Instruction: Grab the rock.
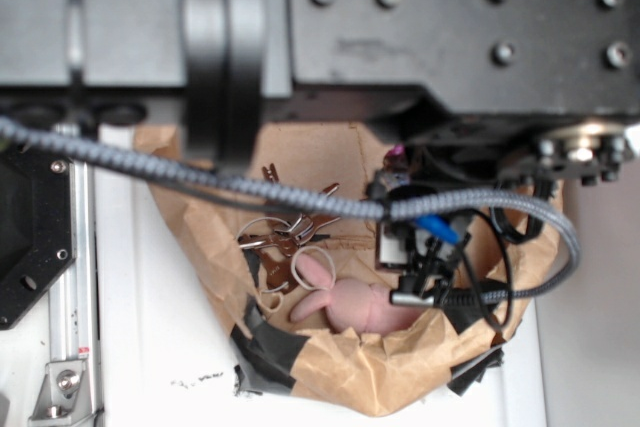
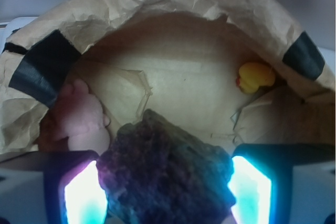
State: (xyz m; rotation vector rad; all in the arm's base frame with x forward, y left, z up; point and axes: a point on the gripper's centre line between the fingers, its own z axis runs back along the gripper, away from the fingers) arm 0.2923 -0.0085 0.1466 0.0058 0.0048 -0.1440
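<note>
Gripper (image 2: 167, 182): pinching the rock, one glowing finger (image 2: 81, 195) pressed to each side.
Rock (image 2: 165, 174): dark, lumpy, held between the fingers inside the paper bin.
Bunny (image 2: 79, 116): pink, just left of the rock.
Yellow toy (image 2: 255, 76): far right corner.
Keys (image 1: 285, 237): beside the bunny.
Bin (image 2: 157, 3): crumpled brown paper, black tape (image 2: 44, 69) at corners.

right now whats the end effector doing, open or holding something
End effector: shut on the lumpy dark brown-grey rock, which sits between its two glowing fingers above the brown paper box.
</note>
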